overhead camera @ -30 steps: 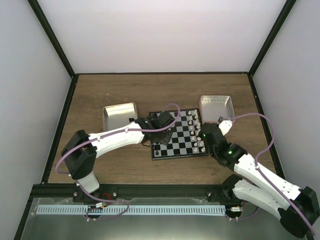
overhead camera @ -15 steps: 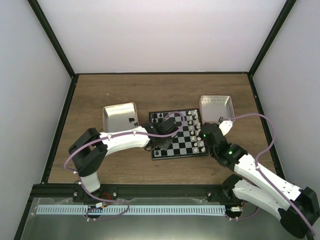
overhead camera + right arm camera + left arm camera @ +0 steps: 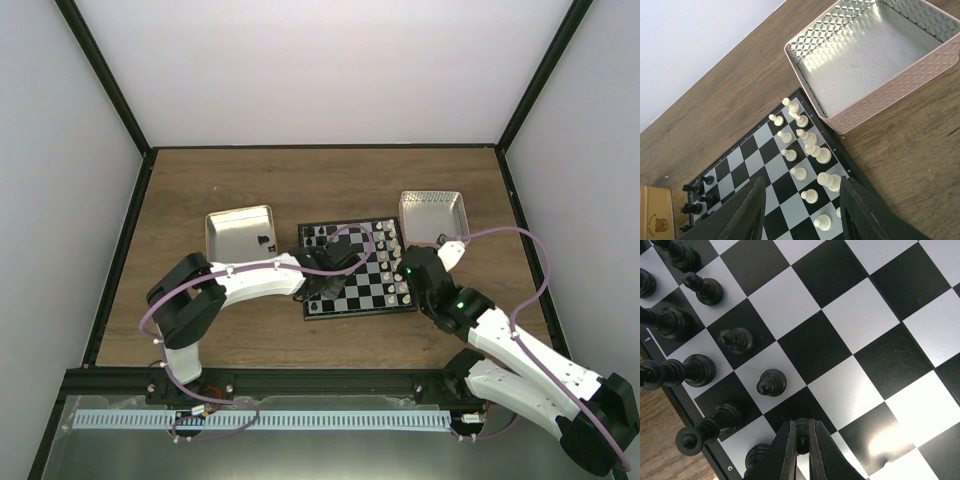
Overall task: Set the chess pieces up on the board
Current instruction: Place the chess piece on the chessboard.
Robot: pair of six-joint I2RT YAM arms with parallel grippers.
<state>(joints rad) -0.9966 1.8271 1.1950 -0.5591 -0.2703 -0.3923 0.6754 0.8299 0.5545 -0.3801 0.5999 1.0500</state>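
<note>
The board (image 3: 362,282) lies mid-table between my two arms. In the left wrist view my left gripper (image 3: 801,426) is shut on a small black pawn (image 3: 802,436), low over the board (image 3: 860,315) next to the black rows. Four black pawns (image 3: 771,382) (image 3: 736,339) stand on the second row, and taller black pieces (image 3: 690,371) line the edge row. My right gripper (image 3: 802,212) hangs open above the board's other side, where several white pieces (image 3: 810,150) stand in two rows. Nothing is between its fingers.
A silver tin (image 3: 238,232) left of the board holds a black piece (image 3: 263,240). A pink-sided tin (image 3: 875,60) stands empty at the board's far right corner. Black frame rails border the wooden table (image 3: 250,180).
My left gripper has moved down over the board's left side, and the left elbow has swung right. The right arm has stayed still.
</note>
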